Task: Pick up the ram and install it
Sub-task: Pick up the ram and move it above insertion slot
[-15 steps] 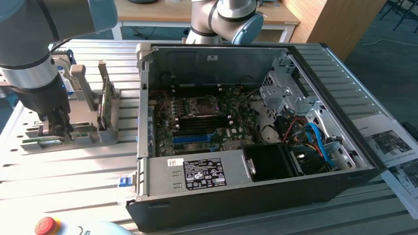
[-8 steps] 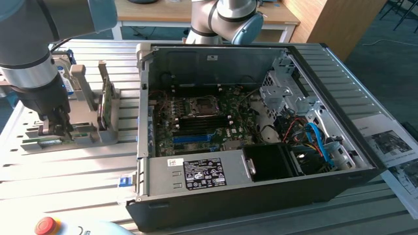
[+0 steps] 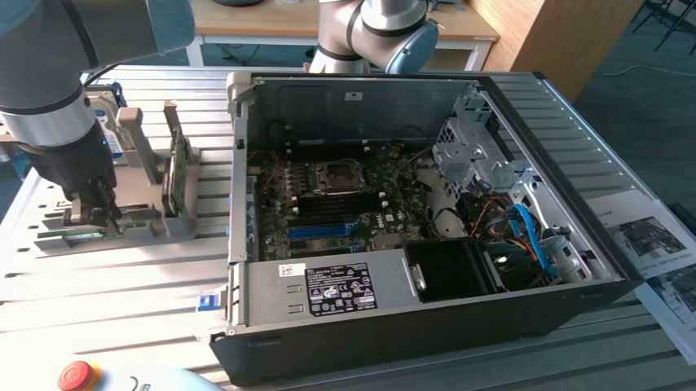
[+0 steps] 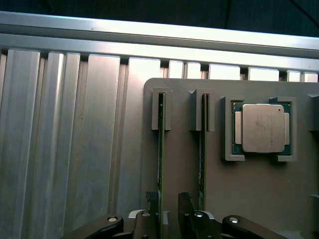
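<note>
Two ram sticks stand on edge in parallel slots of a grey holder plate [image 4: 179, 164]. The nearer ram [image 4: 161, 149] runs between my fingertips; the second ram [image 4: 203, 149] lies just outside them. My gripper [image 4: 167, 204] is open and straddles the first stick. One finger [image 4: 148, 211] sits close to it, and a gap shows on the side of the other finger [image 4: 187, 209]. In the exterior view my gripper [image 3: 93, 210] is lowered onto the holder at that view's left, with a green stick edge [image 3: 68, 236] just below it.
A square silver processor [image 4: 262, 128] rests in a recess of the same plate. The open computer case [image 3: 435, 326] stands in the middle of the ribbed metal table [image 3: 109, 285], its motherboard [image 3: 337, 204] exposed. A hard drive [image 3: 103, 114] stands behind my arm. Papers [image 3: 653, 244] lie at the exterior view's right.
</note>
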{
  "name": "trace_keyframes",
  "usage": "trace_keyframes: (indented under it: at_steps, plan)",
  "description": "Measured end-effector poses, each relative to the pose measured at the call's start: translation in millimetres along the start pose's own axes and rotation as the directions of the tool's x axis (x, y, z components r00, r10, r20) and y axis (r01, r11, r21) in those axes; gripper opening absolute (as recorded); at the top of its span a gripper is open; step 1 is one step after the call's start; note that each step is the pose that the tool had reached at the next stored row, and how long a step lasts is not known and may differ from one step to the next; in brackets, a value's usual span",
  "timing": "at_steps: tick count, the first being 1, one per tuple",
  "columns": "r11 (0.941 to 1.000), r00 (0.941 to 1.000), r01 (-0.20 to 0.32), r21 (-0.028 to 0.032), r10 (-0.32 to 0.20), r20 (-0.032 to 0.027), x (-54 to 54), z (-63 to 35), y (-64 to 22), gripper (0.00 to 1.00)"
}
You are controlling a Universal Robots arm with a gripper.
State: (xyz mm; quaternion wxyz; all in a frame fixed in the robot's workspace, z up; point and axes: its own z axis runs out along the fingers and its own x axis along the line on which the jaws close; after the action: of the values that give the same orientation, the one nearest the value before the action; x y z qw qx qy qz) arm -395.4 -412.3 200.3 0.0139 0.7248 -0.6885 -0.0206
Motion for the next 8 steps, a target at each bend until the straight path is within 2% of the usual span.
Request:
trace_keyframes:
  at_steps: [8]
  plan:
    - [1.0000,1.0000,0.000,0.0001,0.000,0.0000,1.4,0.0,0.0,0.30]
